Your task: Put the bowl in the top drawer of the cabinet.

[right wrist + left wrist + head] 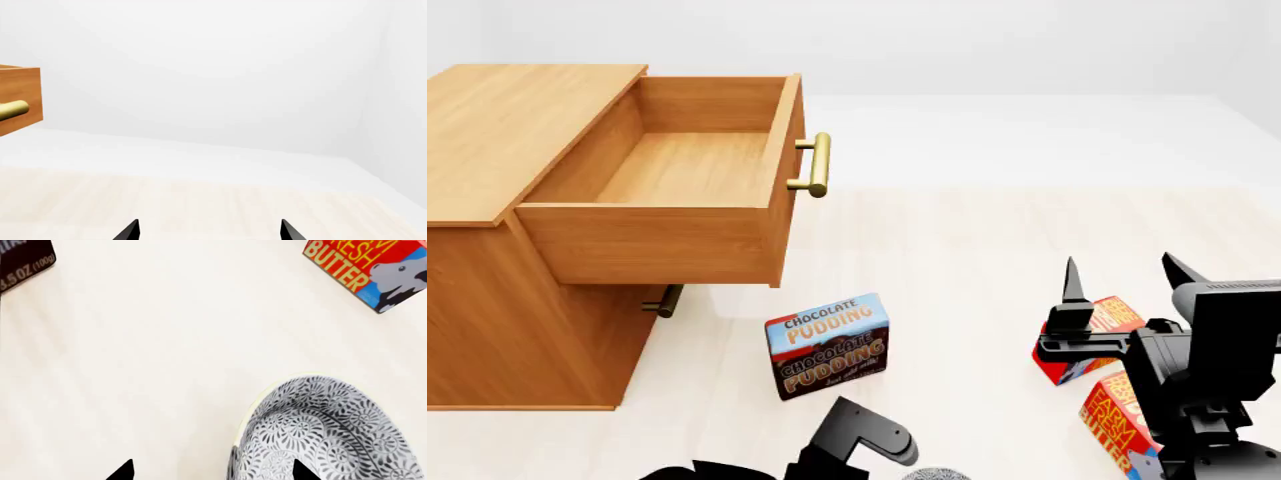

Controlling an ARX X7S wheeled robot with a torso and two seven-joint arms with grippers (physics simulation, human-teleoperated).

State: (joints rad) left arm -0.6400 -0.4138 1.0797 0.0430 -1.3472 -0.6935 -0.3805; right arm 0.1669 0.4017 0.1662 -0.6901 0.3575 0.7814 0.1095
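Your left gripper (212, 471) is hanging just over the bowl (327, 432), which is sitting on the pale floor (153, 365). In the left wrist view its jaws are standing wide apart and holding nothing; one fingertip is showing over the bowl's patterned side and the other over bare floor beside it. In the head view only a sliver of the bowl (932, 474) is peeking out at the bottom edge, under your left arm. A butter box (373, 270) is lying well apart from the bowl, and the corner of a dark box (23, 262) is showing farther off.

Your right gripper (1121, 268) is pointing forward, fingers spread and empty, with red boxes (1101, 330) behind it.

The top drawer (681, 160) of the cabinet (507, 130) is standing pulled out, its brass handle (814, 165) facing right. The pudding box (827, 345) is standing on the floor just in front of the cabinet.
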